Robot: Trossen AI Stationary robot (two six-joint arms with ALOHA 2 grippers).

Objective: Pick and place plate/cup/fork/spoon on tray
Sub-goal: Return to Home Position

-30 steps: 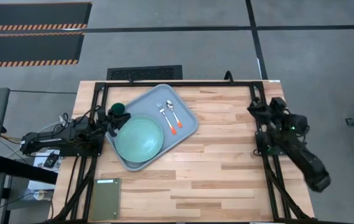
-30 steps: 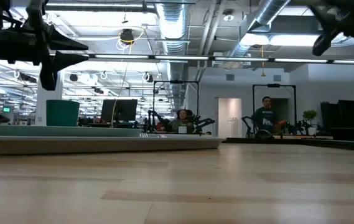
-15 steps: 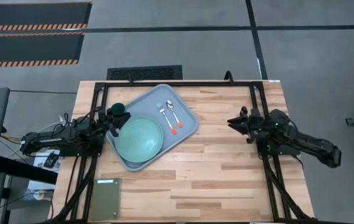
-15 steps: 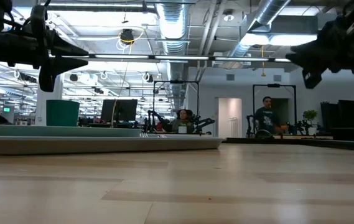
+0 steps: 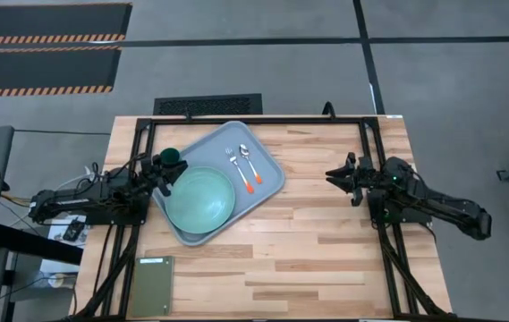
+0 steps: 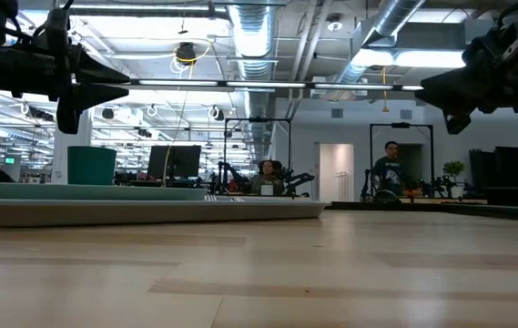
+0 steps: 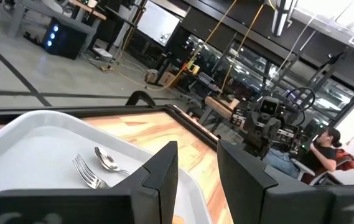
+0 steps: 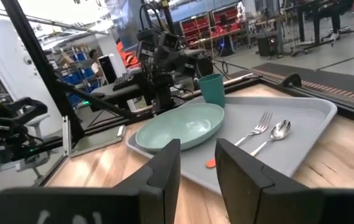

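Observation:
The grey-blue tray (image 5: 272, 183) lies on the table's far left. In it the mint-green plate (image 5: 200, 198) lies flat at the near left, the dark green cup (image 5: 171, 157) stands at the far left corner, and the fork (image 5: 235, 165) and spoon (image 5: 249, 164) lie side by side at the right, orange ends nearest. My left gripper (image 5: 170, 176) hovers open over the tray's left edge, between cup and plate. My right gripper (image 5: 336, 173) is open above the table right of the tray. The right wrist view shows the plate (image 8: 180, 126), cup (image 8: 211, 89), fork (image 8: 256, 129) and spoon (image 8: 277, 131).
A dark olive-green flat rectangle (image 5: 151, 286) lies at the table's near left corner. Bare wood (image 5: 308, 250) stretches between the tray and the right arm. Black frame rails (image 5: 263, 120) run along the table's edges. People stand in the room beyond the table.
My right arm has swung from the table's right edge toward the tray, its gripper now pointing left over the table; it has moved little in the last half second. My left gripper has kept still.

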